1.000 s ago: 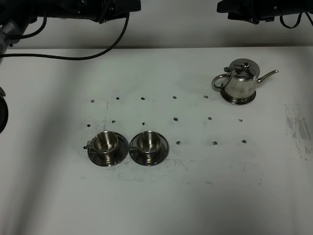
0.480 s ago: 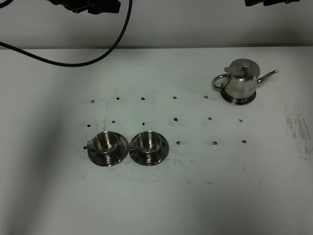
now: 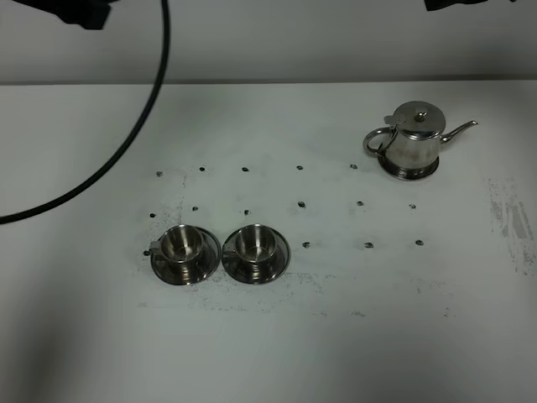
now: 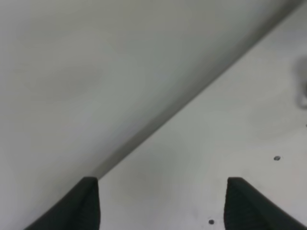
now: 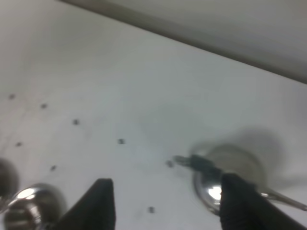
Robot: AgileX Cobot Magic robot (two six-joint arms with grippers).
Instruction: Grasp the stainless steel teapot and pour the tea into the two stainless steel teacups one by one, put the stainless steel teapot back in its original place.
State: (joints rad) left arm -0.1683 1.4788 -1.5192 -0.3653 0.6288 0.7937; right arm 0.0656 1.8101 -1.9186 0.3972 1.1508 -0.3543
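Note:
The stainless steel teapot (image 3: pixel 411 141) stands upright at the back right of the white table, lid on, spout pointing right. The two stainless steel teacups, left (image 3: pixel 184 246) and right (image 3: pixel 253 243), sit side by side on saucers at the front left. No tea shows. My left gripper (image 4: pixel 163 206) is open and empty above the table's far edge. My right gripper (image 5: pixel 168 203) is open and empty, high above the blurred teapot (image 5: pixel 225 172), with both teacups partly in view at the frame's corner. In the exterior view only bits of both arms show at the top edge.
A black cable (image 3: pixel 134 134) hangs in a loop over the table's back left. Small dark dots (image 3: pixel 300 204) mark a grid on the table. A scuffed patch (image 3: pixel 512 222) lies at the right edge. A wall runs behind the table.
Both arms have drawn away toward the top corners and mostly left the exterior view. The cable has swung down and left. Teapot and cups have not moved.

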